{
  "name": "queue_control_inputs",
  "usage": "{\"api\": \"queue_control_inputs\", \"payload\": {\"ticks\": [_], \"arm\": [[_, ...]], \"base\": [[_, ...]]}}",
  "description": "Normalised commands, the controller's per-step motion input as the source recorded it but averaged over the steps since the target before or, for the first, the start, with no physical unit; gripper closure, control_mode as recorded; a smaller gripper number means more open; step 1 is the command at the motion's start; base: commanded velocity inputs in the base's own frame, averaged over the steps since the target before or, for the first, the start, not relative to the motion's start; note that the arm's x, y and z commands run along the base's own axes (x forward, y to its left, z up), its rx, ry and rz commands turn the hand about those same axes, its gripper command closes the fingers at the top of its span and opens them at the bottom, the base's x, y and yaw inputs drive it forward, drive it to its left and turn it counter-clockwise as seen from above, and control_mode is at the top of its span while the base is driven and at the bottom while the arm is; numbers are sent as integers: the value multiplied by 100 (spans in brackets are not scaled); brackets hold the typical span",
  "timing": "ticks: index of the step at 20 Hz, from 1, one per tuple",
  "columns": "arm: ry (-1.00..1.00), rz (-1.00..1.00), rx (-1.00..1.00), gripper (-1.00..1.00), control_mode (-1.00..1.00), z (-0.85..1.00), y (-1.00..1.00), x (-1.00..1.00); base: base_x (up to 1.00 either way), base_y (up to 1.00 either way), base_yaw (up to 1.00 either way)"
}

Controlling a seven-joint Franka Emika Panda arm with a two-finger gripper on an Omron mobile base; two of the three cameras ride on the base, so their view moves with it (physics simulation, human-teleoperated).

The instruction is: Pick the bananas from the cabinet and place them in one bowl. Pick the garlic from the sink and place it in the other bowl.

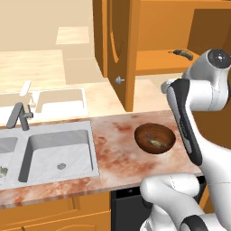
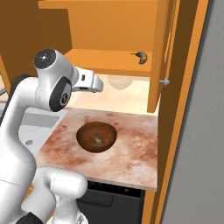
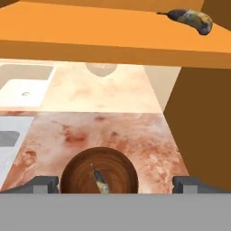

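The gripper (image 3: 115, 184) is hanging over the brown wooden bowl (image 3: 99, 175) on the reddish marble counter (image 2: 131, 153), and its two dark fingertips (image 3: 45, 184) are standing wide apart with nothing between them, fully released. Down in the bowl, one small banana (image 1: 156, 142) is lying on the bottom, dark with dull yellow-green streaks. Up on the cabinet (image 2: 109, 30) shelf, a second banana (image 3: 189, 19) is resting near the open door side, well apart from the gripper and above it. The cabinet door (image 1: 121, 49) is swinging out over the counter, its round silver knob (image 1: 119, 80) showing on the edge. Off to the left in the left base view, the steel sink (image 1: 49, 153) is sitting with its grey faucet (image 1: 19, 115) behind the basins, and a small pale lump, the garlic (image 1: 2, 171), is lying in the far left basin at the picture's edge. The white arm (image 2: 52, 85) is reaching forward over the counter, between the bowl and the cabinet shelf.
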Motion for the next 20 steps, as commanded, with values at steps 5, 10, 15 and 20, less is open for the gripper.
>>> {"api": "queue_control_inputs", "payload": {"ticks": [5, 10, 15, 20], "arm": [[6, 0, 0, -100, -100, 19, 0, 0], [-1, 0, 0, -100, -100, 1, -6, 0], [-5, 0, 0, -100, -100, 8, -10, 0], [-6, 0, 0, -100, -100, 15, -11, 0]], "base": [[0, 0, 0], [0, 0, 0], [0, 0, 0], [0, 0, 0]]}}
